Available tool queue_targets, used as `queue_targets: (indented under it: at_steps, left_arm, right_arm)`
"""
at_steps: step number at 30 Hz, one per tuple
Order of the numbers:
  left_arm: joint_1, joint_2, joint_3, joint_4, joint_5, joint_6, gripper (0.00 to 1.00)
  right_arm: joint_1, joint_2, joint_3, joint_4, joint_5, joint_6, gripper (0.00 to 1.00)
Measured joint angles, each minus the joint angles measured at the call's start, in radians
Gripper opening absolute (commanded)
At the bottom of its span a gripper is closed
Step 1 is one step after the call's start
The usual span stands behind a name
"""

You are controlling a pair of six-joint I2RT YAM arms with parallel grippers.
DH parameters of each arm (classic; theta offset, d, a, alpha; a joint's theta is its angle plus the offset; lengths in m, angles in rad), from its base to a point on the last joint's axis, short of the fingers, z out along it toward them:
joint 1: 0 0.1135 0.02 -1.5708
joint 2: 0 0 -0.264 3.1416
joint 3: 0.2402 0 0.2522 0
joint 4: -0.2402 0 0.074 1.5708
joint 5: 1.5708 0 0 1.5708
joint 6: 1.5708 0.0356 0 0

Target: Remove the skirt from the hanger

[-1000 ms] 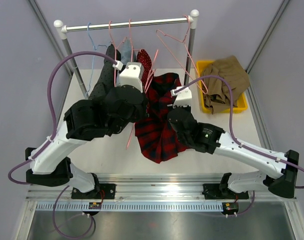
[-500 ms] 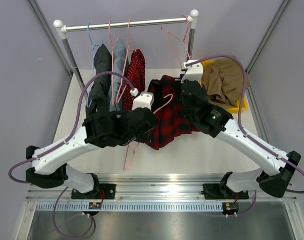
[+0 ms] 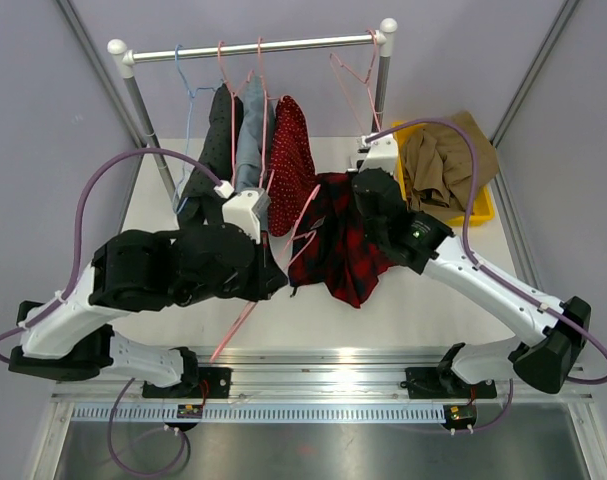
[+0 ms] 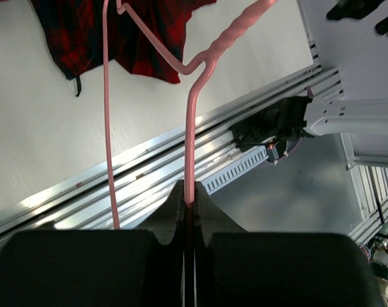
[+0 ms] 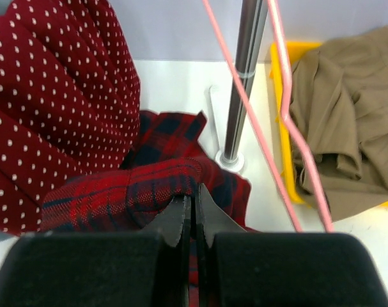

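Both clenched, left pincer (image 4: 188,199) gripping pink wire hanger (image 4: 192,128), right pincer (image 5: 194,199) pinching a fold of red plaid skirt (image 5: 136,192), skirt at centre of overhead frame, draped over white surface (image 3: 433,310)

Back left under the rail (image 3: 253,48) is pretty much walled off by three hung garments (image 3: 251,125). Mid-table is taken up by the plaid skirt (image 3: 345,245) and a pink hanger (image 4: 189,141) sticking out toward the near edge. The far right corner is filled by the yellow bin (image 3: 481,212). Bare table (image 3: 413,318) is mostly found front right.
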Motion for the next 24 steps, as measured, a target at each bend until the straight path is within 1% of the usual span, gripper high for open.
queue_targets:
  at_steps: [2, 4, 5, 7, 10, 12, 15, 18, 21, 24]
  left_arm:
    - [-0.002, 0.020, 0.035, 0.001, -0.027, 0.002, 0.00]
    - [-0.002, 0.047, 0.088, -0.002, -0.086, 0.023, 0.00]
    - [-0.002, 0.055, 0.104, -0.002, -0.105, 0.030, 0.00]
    - [0.004, 0.109, 0.200, -0.015, -0.171, 0.065, 0.00]
    - [0.034, 0.203, 0.328, 0.010, -0.258, 0.130, 0.00]
    - [0.079, 0.249, 0.352, 0.064, -0.289, 0.196, 0.00]
    - [0.172, 0.283, 0.322, 0.186, -0.286, 0.288, 0.00]
    - [0.285, 0.302, 0.295, 0.314, -0.256, 0.366, 0.00]
    - [0.386, 0.347, 0.326, 0.434, -0.224, 0.427, 0.00]
    - [0.467, 0.414, 0.382, 0.562, -0.153, 0.465, 0.00]
  right_arm:
    - [0.000, -0.023, -0.032, -0.010, -0.015, 0.032, 0.00]
    - [0.000, -0.081, -0.105, -0.026, -0.030, 0.074, 0.00]
    - [0.000, -0.121, -0.151, -0.042, -0.035, 0.098, 0.00]
    - [0.000, -0.222, -0.259, -0.070, -0.037, 0.158, 0.00]
    - [0.000, -0.370, -0.380, -0.152, -0.038, 0.249, 0.00]
    - [-0.001, -0.451, -0.426, -0.211, -0.039, 0.300, 0.00]
    - [-0.001, -0.567, -0.467, -0.299, -0.038, 0.364, 0.00]
    - [-0.001, -0.645, -0.473, -0.368, -0.035, 0.397, 0.00]
    - [-0.001, -0.679, -0.472, -0.409, -0.033, 0.407, 0.00]
    - [-0.001, -0.679, -0.472, -0.436, -0.034, 0.413, 0.00]
